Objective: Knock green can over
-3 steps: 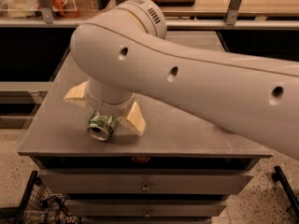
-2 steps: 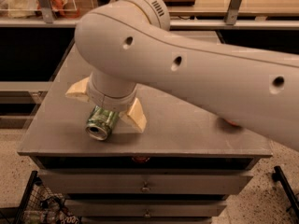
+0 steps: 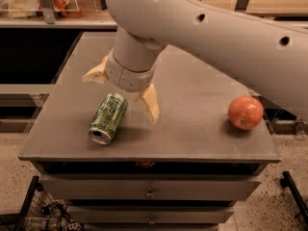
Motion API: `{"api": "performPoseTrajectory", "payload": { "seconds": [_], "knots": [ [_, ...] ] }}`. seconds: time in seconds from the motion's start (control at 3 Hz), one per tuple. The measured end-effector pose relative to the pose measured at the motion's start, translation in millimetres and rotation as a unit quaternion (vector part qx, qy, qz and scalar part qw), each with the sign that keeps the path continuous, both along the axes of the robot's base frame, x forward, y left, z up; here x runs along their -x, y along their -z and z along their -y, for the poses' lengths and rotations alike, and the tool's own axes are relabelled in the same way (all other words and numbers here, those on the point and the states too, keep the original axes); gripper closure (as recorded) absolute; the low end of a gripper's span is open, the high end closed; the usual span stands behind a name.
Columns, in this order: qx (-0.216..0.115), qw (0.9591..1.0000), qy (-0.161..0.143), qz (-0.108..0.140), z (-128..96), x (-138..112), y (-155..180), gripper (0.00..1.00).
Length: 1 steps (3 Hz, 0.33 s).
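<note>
The green can lies on its side on the grey cabinet top, its silver top and opening facing the front edge. My gripper hangs just behind and to the right of the can, above the table. Its two cream fingers are spread wide apart: one fingertip is right of the can, the other is behind it to the left. The fingers hold nothing and do not touch the can.
A red-orange apple sits near the right front corner of the cabinet top. My large white arm crosses the upper right of the view. Drawers are below the front edge. Shelving with bags stands behind.
The arm and gripper have lifted up and back, uncovering the can, which now lies fully in view on its side. The apple has come into view at the right.
</note>
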<state>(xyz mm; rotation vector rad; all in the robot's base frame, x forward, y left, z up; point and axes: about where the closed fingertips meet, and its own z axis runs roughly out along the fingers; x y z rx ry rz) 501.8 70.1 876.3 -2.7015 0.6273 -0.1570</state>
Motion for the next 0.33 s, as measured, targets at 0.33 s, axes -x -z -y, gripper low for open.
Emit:
{"api": "performPoseTrajectory", "payload": {
  "seconds": [0.33],
  "knots": [
    [-0.001,1.0000,0.002,-0.002,2.1,-2.0,-4.1,0.00]
  ]
}}
